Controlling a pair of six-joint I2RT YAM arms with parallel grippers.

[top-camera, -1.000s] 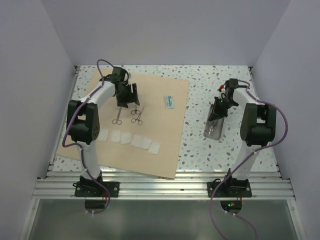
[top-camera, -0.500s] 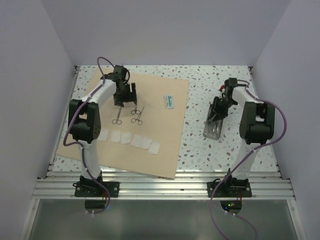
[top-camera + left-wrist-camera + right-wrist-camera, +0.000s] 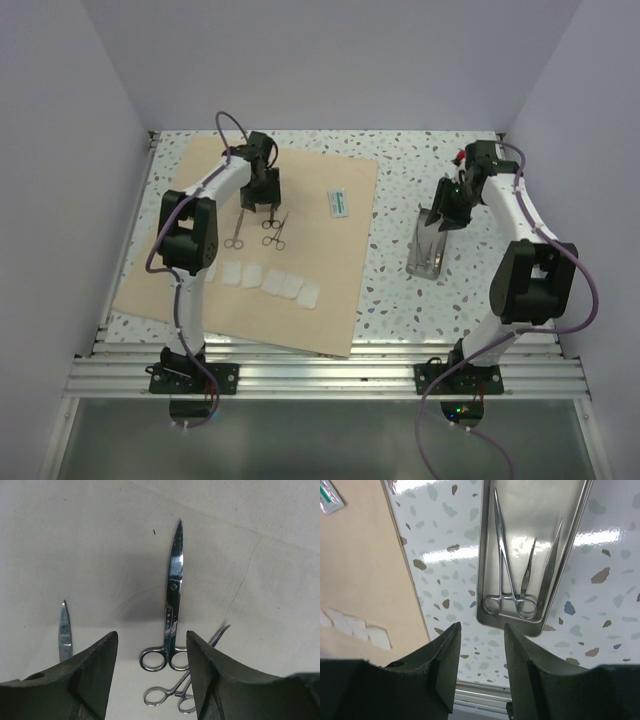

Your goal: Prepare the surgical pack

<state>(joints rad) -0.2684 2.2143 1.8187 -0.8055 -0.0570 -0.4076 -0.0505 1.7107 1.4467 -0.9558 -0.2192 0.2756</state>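
On the tan-beige wrap sheet, slim steel scissors lie right under the left gripper, its empty jaws spread wide, blades pointing away. The right gripper is open too.

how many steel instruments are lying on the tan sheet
3: one instrument alone on the left, scissors and forceps overlapping right of it. Others lie in the tray, off the sheet. None seems hidden.

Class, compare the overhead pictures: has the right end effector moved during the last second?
Yes. Judged against the steel tray, which has stayed put, the right end effector has shifted towards the far edge of the table.
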